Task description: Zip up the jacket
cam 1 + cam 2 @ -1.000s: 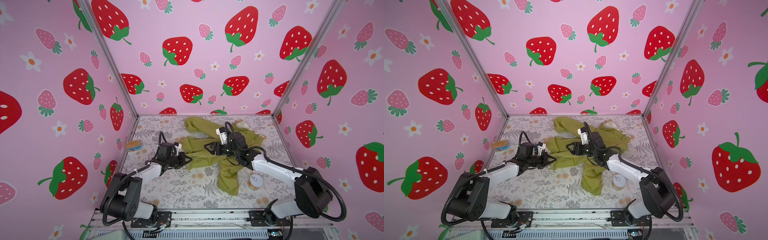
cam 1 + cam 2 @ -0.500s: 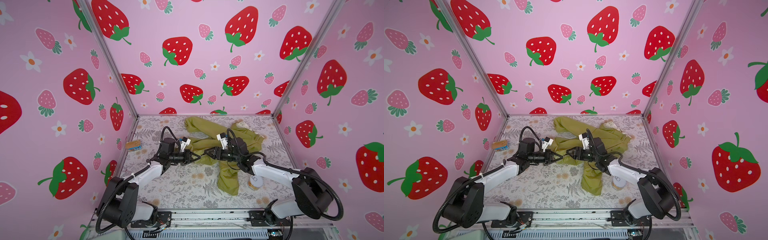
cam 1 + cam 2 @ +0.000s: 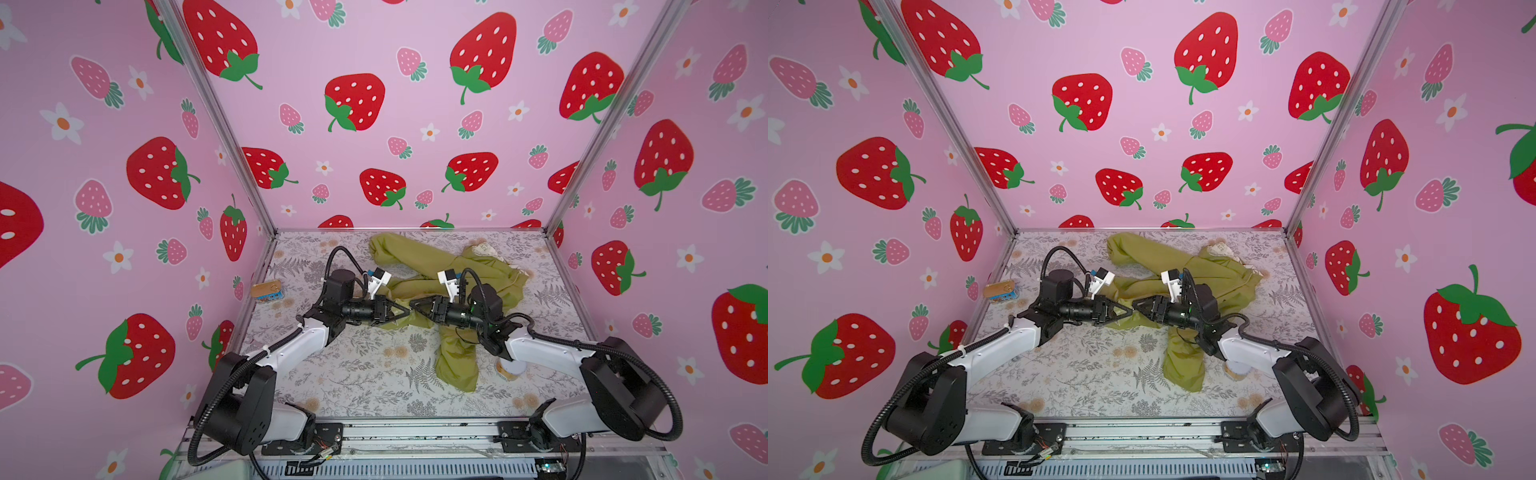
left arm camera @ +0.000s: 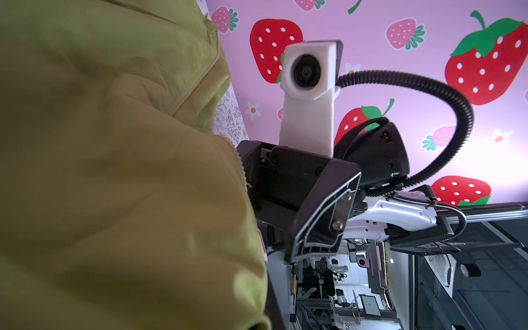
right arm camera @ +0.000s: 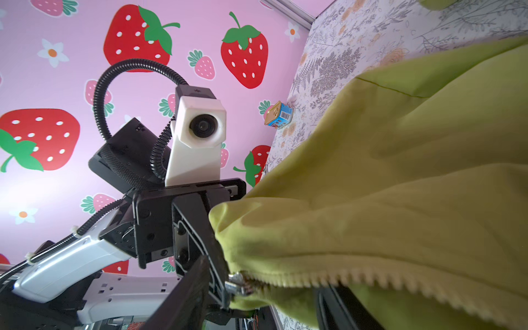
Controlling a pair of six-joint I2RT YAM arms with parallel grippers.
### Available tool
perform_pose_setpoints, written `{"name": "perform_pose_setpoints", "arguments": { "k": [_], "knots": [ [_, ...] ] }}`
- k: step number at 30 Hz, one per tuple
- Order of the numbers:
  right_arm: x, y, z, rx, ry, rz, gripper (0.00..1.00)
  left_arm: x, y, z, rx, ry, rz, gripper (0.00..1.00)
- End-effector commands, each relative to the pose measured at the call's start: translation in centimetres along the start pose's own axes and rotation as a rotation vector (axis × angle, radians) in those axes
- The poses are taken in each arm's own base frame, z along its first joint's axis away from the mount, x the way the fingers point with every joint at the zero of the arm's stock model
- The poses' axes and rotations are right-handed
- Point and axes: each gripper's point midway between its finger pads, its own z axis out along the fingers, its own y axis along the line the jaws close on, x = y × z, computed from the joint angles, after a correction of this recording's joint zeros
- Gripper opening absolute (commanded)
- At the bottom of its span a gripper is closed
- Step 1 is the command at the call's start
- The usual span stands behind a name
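Left arm (image 3: 295, 343) and right arm (image 3: 548, 353): white link shells between black joint housings, each trailed by a ribbed black hose (image 4: 400, 76). Large black shoulder blocks (image 3: 245, 411) stand on an aluminium rail (image 3: 415, 432). Each wrist carries a white camera housing (image 5: 197, 160) with a round black lens (image 5: 203, 125). Left pincer (image 3: 403, 312) and right pincer (image 3: 417, 308): black, with triangular ribbed fingers (image 4: 323, 217) fastened by silver screws (image 4: 337, 225). A white cable tie (image 5: 75, 229) binds the hose to the left forearm; a small green lamp (image 4: 393, 174) shows on the right wrist motor.
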Motion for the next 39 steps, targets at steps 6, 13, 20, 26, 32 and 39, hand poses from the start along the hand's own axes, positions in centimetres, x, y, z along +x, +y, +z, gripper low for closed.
{"name": "perform_pose_setpoints", "arguments": {
  "k": [6, 13, 20, 26, 32, 39],
  "knots": [
    [-0.1, 1.5, 0.0, -0.108, -0.012, 0.023, 0.58, -0.3, -2.1, 1.0, 0.063, 0.042, 0.065, 0.00],
    [0.2, 0.7, -0.1, -0.092, -0.012, 0.030, 0.58, -0.5, -2.7, 0.9, 0.077, 0.043, 0.076, 0.00],
    [0.7, -0.4, 0.4, -0.111, 0.001, 0.061, 0.66, -0.7, -3.2, 0.8, 0.087, 0.046, 0.084, 0.00],
    [0.4, 1.3, 0.2, -0.215, -0.014, 0.072, 0.66, -0.6, -2.8, 1.0, 0.084, 0.050, 0.072, 0.00],
    [0.1, 3.3, -0.9, -0.278, -0.036, 0.048, 0.60, -0.7, -2.5, 1.1, 0.077, 0.049, 0.062, 0.00],
    [0.0, 4.3, -2.0, -0.265, -0.056, 0.023, 0.54, -0.8, -2.5, 1.1, 0.076, 0.046, 0.062, 0.00]
  ]
}}
